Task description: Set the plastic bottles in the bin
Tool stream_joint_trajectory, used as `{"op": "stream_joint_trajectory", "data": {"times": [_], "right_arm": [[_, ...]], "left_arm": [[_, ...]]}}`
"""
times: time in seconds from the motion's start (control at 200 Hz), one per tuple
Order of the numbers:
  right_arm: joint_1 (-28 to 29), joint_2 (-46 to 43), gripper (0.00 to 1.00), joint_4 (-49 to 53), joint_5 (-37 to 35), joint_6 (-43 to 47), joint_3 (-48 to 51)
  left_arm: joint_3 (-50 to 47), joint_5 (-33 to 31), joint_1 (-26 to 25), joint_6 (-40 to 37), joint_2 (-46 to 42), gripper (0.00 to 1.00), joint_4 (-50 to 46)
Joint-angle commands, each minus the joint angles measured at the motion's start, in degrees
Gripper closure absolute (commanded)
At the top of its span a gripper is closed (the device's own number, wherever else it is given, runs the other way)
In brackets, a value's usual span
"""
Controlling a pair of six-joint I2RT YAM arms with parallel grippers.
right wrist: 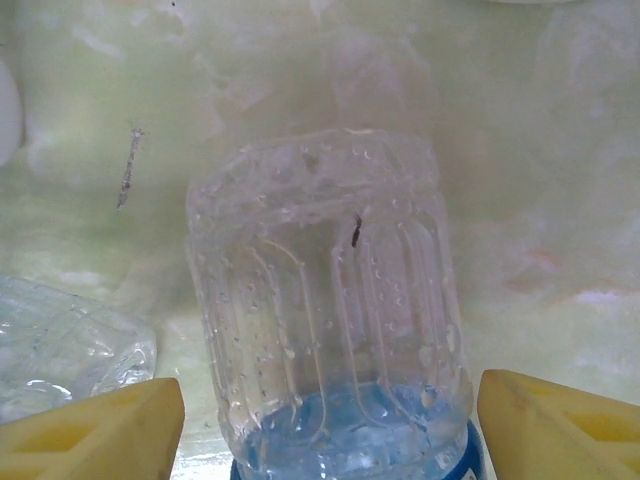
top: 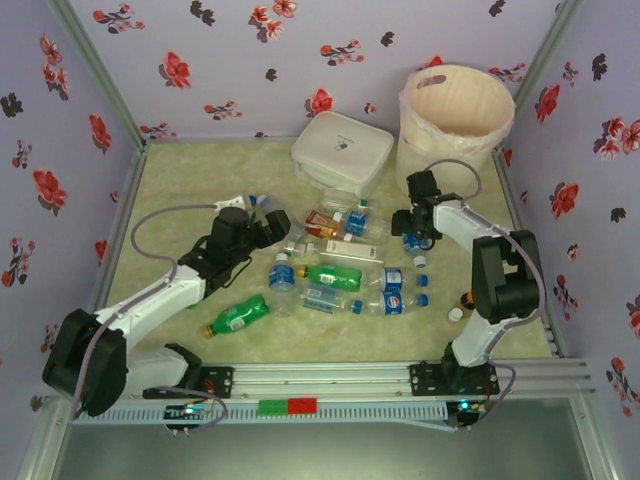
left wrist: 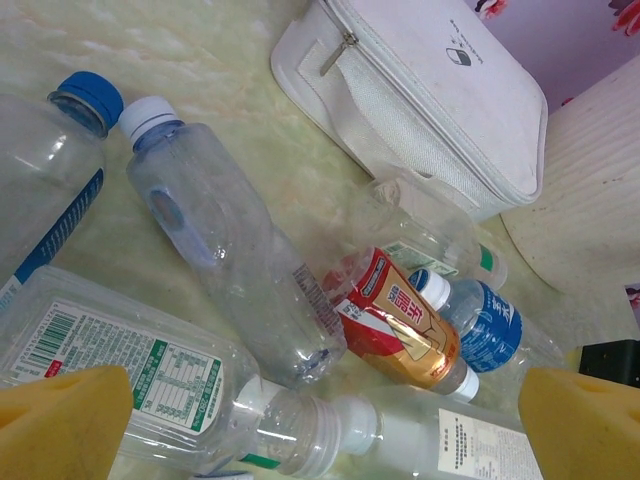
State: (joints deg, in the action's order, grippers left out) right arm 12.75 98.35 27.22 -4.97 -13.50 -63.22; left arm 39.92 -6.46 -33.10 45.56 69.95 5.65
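The plastic bottles (top: 330, 276) are lying loose on the desk (top: 180, 190), on the near side of the white case (top: 342, 150); the bin (top: 432, 150) is standing upright just to the right of that case, with its pale liner folded over the rim. The right gripper (top: 415, 240) is being held low, near and to the right of the case; its yellow fingers (right wrist: 100, 430) are being kept spread on either side of a clear bottle with a blue label (right wrist: 330, 330), and a narrow gap is showing at the left finger. The left gripper (top: 272, 228) is being held near and to the left of the case, with its jaws spread wide and nothing pinched between them; a red-and-gold bottle (left wrist: 400, 325) is lying between it and the case. A green bottle (top: 240, 315) is lying well apart from the case, towards the near left.
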Motion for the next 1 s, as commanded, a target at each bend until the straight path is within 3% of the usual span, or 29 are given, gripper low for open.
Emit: {"op": "stream_joint_trajectory", "data": {"times": [0.0, 0.275, 0.695, 0.875, 0.995], "right_arm": [[0.0, 0.6, 0.26, 1.3, -0.6, 0.2, 1.4], [-0.1, -4.6, 0.28, 0.6, -3.4, -0.1, 6.2], [-0.1, 0.0, 0.26, -0.2, -3.9, -1.2, 5.1], [-0.1, -1.9, 0.41, 0.8, -4.0, -1.8, 4.3], [-0.1, -7.2, 0.45, 1.8, -3.8, -2.5, 4.9]], "left_arm": [[3.0, -1.4, 0.0, -0.9, 1.2, 0.01, -0.9], [4.3, 0.2, 0.0, 1.3, 4.3, 0.01, 0.7], [4.6, 1.0, -0.4, 2.1, 5.3, 0.01, 1.1], [4.6, 1.0, -0.4, 1.7, 5.2, 0.0, 1.2], [4.4, 0.9, -0.4, 1.5, 5.2, 0.0, 1.7]]}}
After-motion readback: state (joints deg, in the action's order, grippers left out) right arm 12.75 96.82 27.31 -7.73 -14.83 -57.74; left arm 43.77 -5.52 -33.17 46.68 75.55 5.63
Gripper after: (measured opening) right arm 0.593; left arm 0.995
